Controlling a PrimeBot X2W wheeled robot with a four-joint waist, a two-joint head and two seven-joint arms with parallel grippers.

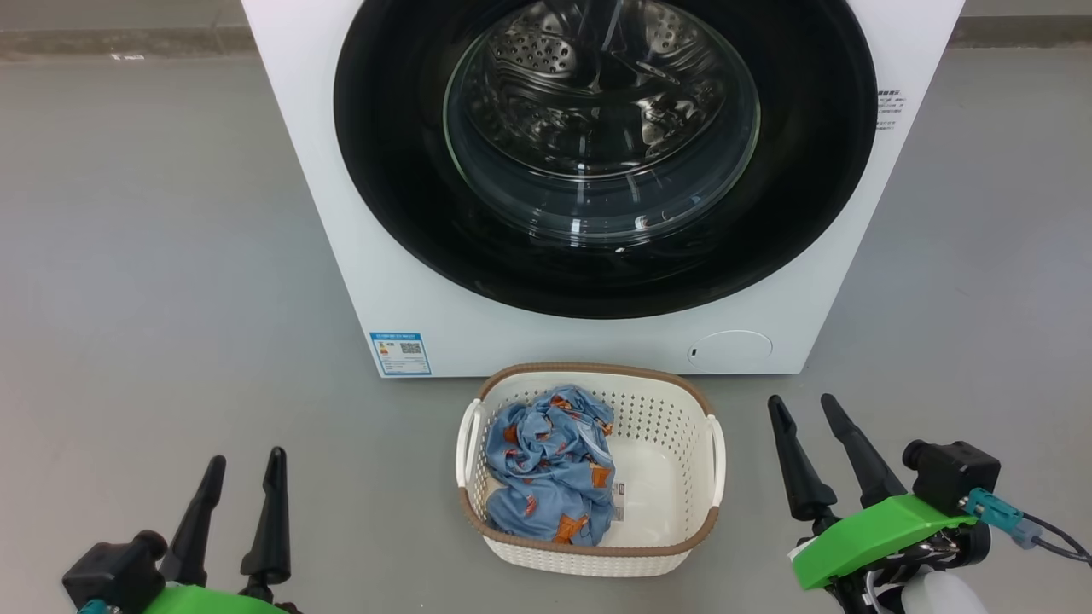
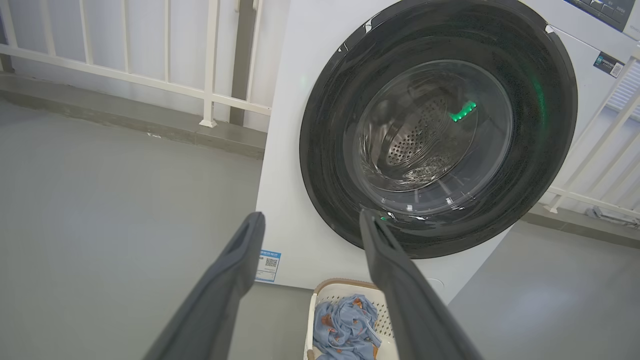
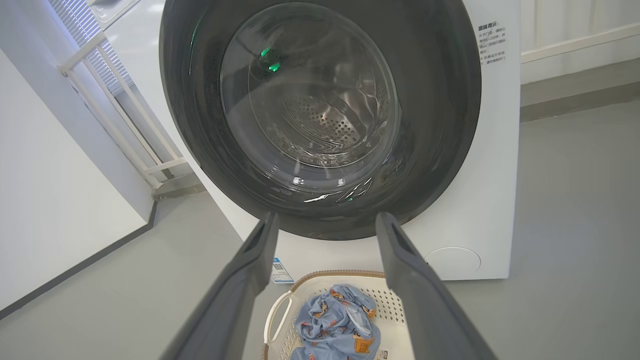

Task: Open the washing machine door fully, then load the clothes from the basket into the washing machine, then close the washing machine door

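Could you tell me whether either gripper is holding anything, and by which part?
Nothing is held: the left gripper and right gripper are both open and empty, either side of the cream-white perforated plastic basket.

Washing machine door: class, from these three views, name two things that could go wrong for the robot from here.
1. The washing machine door is shut, glossy and shows no obvious handle, so a grip on its edge may slip.
2. The clothes lie crumpled in the basket; a pinch may lift only part, leaving cloth trailing where the door could later catch it.
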